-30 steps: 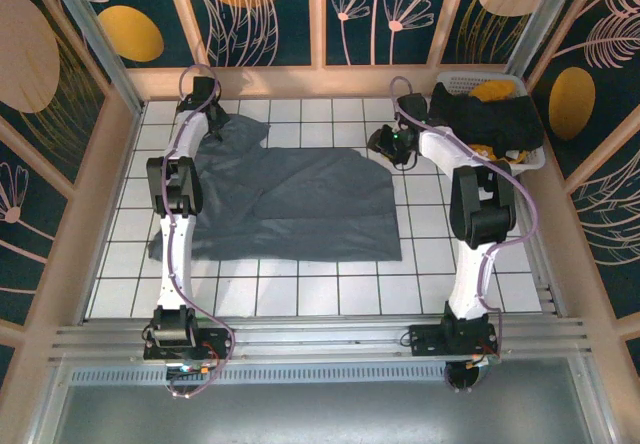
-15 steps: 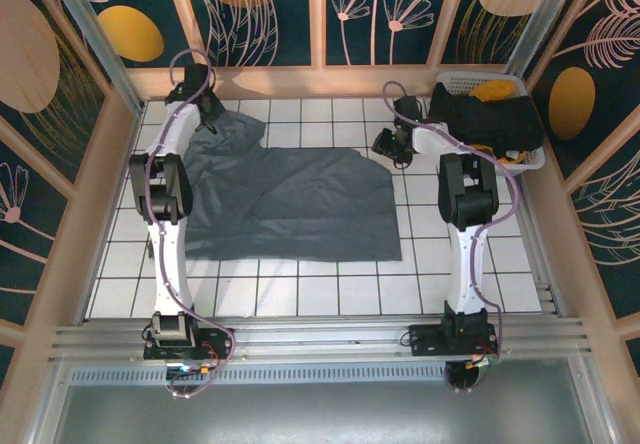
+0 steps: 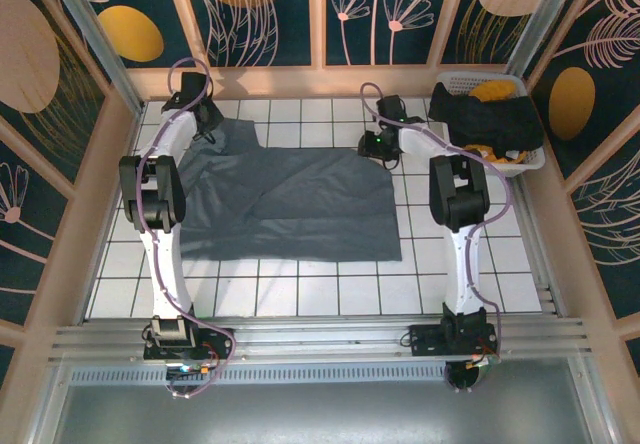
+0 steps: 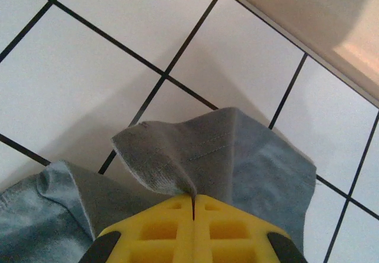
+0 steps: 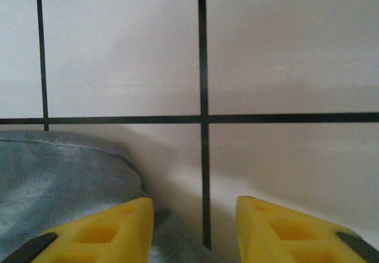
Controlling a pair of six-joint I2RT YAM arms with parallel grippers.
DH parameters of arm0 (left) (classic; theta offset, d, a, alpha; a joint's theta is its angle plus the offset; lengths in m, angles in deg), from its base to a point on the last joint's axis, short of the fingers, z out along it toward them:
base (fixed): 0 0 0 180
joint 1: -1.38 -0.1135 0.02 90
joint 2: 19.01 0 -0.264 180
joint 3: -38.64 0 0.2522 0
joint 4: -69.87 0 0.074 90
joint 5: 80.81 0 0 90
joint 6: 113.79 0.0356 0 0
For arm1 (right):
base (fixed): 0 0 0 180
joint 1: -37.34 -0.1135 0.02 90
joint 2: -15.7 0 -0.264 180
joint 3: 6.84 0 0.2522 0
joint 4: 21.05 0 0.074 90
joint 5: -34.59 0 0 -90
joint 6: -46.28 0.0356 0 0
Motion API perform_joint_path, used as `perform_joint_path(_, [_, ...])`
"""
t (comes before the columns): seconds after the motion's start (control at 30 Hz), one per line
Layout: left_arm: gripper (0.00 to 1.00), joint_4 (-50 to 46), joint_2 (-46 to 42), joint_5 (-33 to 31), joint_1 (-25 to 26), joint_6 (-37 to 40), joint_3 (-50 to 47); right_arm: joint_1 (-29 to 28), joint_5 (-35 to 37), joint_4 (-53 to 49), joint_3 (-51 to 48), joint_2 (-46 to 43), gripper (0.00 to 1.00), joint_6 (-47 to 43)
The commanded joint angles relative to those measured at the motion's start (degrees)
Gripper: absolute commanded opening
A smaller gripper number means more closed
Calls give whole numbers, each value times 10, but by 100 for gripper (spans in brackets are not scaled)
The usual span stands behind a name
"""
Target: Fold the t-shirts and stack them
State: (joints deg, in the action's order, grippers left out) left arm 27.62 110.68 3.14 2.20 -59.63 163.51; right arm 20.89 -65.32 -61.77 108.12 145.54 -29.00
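Note:
The slate blue-grey t-shirt [image 3: 290, 199] lies spread on the white tiled table [image 3: 450, 264]. At its far left corner my left gripper [image 3: 207, 124] is shut on a fold of the shirt's cloth [image 4: 177, 156]; the yellow jaws meet with the fabric pinched between them. My right gripper [image 3: 372, 144] hovers open at the shirt's far right corner, with the cloth edge [image 5: 65, 168] under its left finger [image 5: 100, 230] and bare tile between the fingers. Black t-shirts [image 3: 490, 119] and a mustard-yellow one [image 3: 492, 90] fill the basket.
The white laundry basket [image 3: 530, 159] stands at the far right corner. A wooden wall base [image 3: 320, 79] runs along the far edge, close behind both grippers. Wooden side rails border the table left and right.
Both arms have moved, the left gripper up and the right one down. The left gripper lifted the shirt's far left corner. The right gripper moved left to the shirt's far right corner.

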Motion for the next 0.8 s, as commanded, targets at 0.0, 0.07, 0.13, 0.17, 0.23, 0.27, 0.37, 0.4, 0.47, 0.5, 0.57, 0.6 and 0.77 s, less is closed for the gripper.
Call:
perform_joint_path(0.0, [0,14,-38,7,3,1,-10,-9,16,-15,0,10,38,-13])
perform_joint_path(0.07, [0,14,-43,7,3,3,-16,-13,15,-14,4,11,36,-13])
perform_joint_path(0.13, [0,11,-48,6,3,3,-19,-17,20,-18,12,12,30,-17])
perform_joint_path(0.17, [0,10,-51,6,3,1,-20,-20,27,-23,16,15,25,-18])
perform_joint_path(0.23, [0,10,-56,6,4,-3,-24,-25,45,-26,20,13,12,-18])
perform_joint_path(0.27, [0,9,-59,6,5,-4,-25,-26,52,-26,18,9,8,-18])
perform_joint_path(0.37, [0,8,-72,3,8,-7,-34,-34,79,-16,3,-11,0,-19])
perform_joint_path(0.4, [0,8,-79,3,8,-11,-40,-37,90,-12,-5,-21,0,-19])
perform_joint_path(0.47, [0,10,-96,1,9,-19,-58,-45,106,0,-25,-42,0,-20])
perform_joint_path(0.5, [0,11,-106,-3,11,-23,-71,-49,116,6,-37,-54,0,-21])
perform_joint_path(0.57, [0,16,-128,-11,12,-29,-100,-61,133,18,-60,-77,0,-26])
perform_joint_path(0.6, [0,19,-141,-15,12,-31,-117,-68,138,24,-72,-88,0,-28])
perform_joint_path(0.77, [0,32,-199,-31,12,-36,-199,-89,145,23,-111,-119,0,-25])
